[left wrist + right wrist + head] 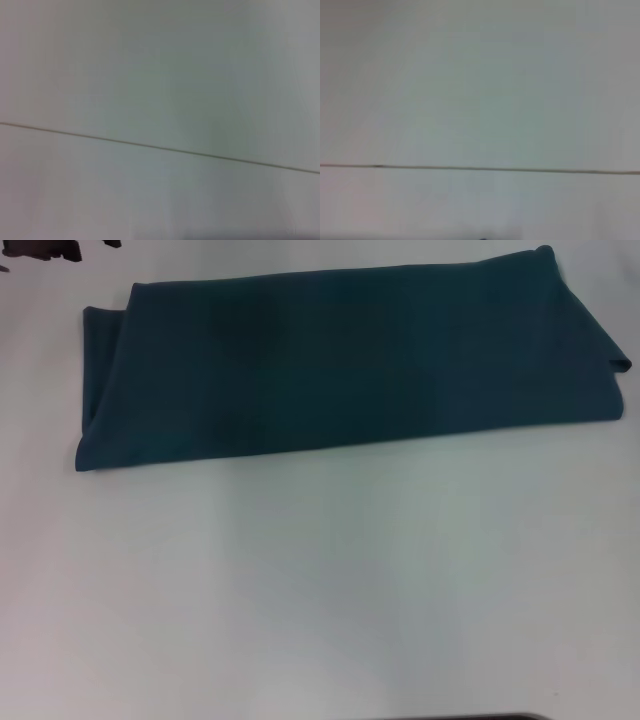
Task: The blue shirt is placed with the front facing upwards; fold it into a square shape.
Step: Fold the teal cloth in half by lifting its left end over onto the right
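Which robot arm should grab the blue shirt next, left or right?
Hard to pick: neither gripper shows in any view. The dark teal-blue soft cotton shirt lies as a long band across the white table. To make a square, either end could fold over, perhaps the left, where layered edges show.

No text, label, brand, number or sign can be read in any view; the blue shirt (350, 360) lies folded into a long band with only plain cloth showing, and no lettering is visible on it
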